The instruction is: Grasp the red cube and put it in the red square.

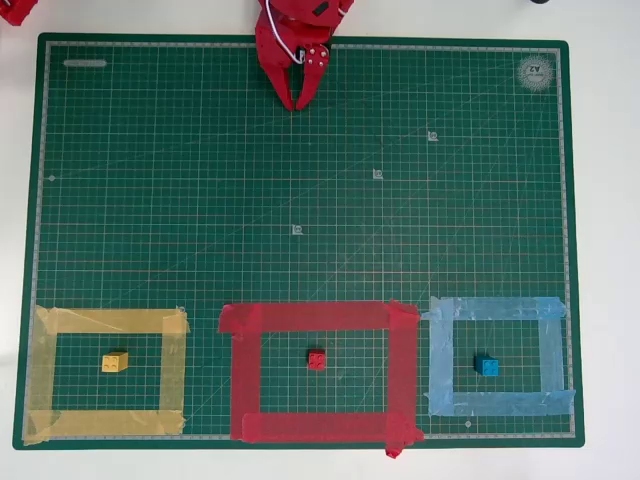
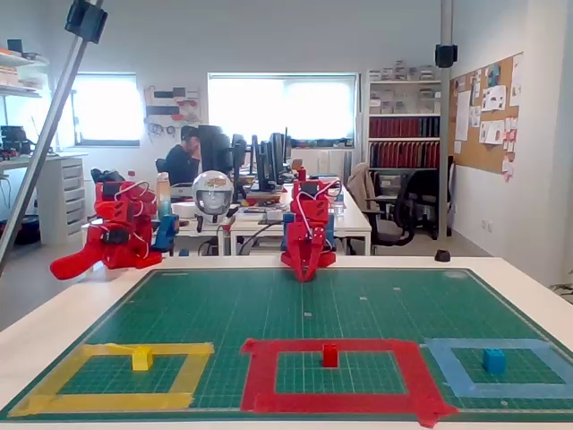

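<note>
Inside the red square (image 1: 318, 372), near its centre, sits the red cube (image 1: 316, 359), upright on the mat. Tool (image 1: 299, 103) well apart at far edge, fingers together, empty.

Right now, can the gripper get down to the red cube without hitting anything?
Probably yes. The gripper sits shut at the mat's far edge, and the red cube stands alone inside the red square, bare mat between. Reach itself unconfirmed.

Bright office: windows (image 2: 282, 107), desks (image 2: 269, 219) (cluttered), bookshelves (image 2: 403, 139).
</note>
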